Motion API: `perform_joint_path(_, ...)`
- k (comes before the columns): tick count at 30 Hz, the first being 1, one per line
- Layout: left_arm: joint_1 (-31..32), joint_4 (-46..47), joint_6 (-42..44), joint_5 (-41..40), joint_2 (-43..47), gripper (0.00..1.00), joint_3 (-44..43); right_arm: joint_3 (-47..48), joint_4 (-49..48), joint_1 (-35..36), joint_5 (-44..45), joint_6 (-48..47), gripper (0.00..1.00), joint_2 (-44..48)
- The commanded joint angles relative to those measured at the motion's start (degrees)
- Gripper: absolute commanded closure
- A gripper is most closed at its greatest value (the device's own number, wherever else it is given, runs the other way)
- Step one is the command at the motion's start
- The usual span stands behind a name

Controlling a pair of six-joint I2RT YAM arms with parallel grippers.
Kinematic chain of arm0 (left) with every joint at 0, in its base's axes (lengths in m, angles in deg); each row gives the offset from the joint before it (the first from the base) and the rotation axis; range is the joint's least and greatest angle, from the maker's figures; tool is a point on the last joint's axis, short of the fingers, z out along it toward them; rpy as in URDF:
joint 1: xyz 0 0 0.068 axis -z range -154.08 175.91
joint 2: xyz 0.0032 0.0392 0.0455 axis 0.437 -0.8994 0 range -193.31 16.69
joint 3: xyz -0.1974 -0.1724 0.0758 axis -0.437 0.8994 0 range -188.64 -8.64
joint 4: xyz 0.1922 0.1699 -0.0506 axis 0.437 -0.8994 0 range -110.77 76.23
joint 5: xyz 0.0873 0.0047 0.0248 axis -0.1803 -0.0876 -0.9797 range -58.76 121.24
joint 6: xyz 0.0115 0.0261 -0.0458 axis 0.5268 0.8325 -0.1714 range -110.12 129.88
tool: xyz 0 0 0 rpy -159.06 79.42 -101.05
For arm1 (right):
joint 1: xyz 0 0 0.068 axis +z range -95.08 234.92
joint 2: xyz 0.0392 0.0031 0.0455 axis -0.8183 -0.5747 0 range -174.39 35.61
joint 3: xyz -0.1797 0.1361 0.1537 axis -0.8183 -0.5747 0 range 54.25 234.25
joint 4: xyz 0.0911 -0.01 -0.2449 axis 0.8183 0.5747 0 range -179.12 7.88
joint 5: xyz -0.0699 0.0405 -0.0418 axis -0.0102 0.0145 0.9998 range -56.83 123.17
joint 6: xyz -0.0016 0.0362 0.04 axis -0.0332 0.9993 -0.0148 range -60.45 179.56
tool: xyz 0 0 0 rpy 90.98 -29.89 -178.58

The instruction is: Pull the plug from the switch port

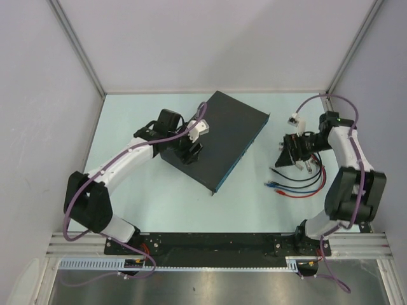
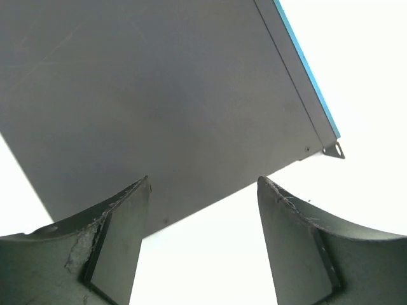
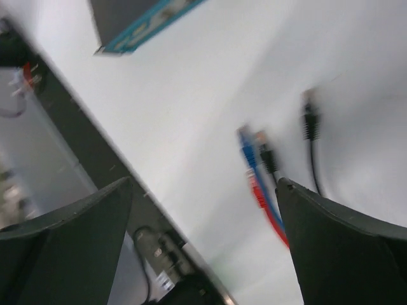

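The switch (image 1: 222, 130) is a large flat dark-grey box lying slantwise mid-table, its thin bluish edge (image 1: 241, 155) facing right. My left gripper (image 1: 191, 153) is open and empty over the switch's near left corner. In the left wrist view the switch (image 2: 159, 95) fills the top, with my gripper (image 2: 203, 185) just past its edge. My right gripper (image 1: 289, 159) is open and empty above a bundle of loose cables (image 1: 299, 181). The right wrist view shows blue (image 3: 245, 141), red (image 3: 259, 194) and black (image 3: 267, 156) plugs lying on the table, apart from the switch (image 3: 137, 28). No cable reaches the switch.
Grey walls close the table at the back and both sides. A black rail (image 1: 216, 243) with the arm bases runs along the near edge and also shows in the right wrist view (image 3: 70, 114). A small white connector (image 1: 293, 118) hangs by the right arm's purple cable.
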Motion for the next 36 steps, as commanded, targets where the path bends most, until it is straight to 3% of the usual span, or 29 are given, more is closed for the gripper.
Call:
perform_joint_path(1,0.09,0.92,2.34,-1.53,4.51,0.26,3.11,3.79,-15.02,2.54,7.75,11.26,0.00,15.38)
perform_joint_path(3,0.09,0.83,2.43,-2.41,6.44,0.26,3.91,3.79,-22.38,5.51,14.76,17.33,0.00,22.30)
perform_joint_path(6,-0.52,0.48,2.17,-4.26,8.73,0.25,5.05,3.79,-26.98,7.02,18.57,24.10,0.00,26.64)
perform_joint_path(10,-2.19,-0.84,0.33,-7.77,10.23,0.20,3.92,4.32,-23.49,9.03,21.65,27.89,0.00,28.06)
perform_joint_path(12,-4.91,-1.54,-3.69,-7.95,11.10,0.18,3.47,5.28,-19.64,10.89,28.64,29.90,0.00,26.40)
perform_joint_path(13,-7.44,-1.80,-5.55,-7.95,11.37,0.01,2.95,6.07,-18.48,13.07,31.65,31.39,0.00,23.78)
perform_joint_path(16,-12.28,-2.68,-13.02,-7.69,14.08,0.00,3.29,6.52,-18.11,13.36,38.52,36.50,0.00,22.26)
perform_joint_path(23,-17.83,-1.63,-15.41,-11.29,24.72,0.00,8.30,6.34,-21.90,14.76,36.88,41.51,0.00,22.00)
perform_joint_path(36,-27.68,-1.19,-19.72,-6.28,38.52,0.00,19.11,4.41,-27.26,15.03,33.00,44.15,0.00,18.30)
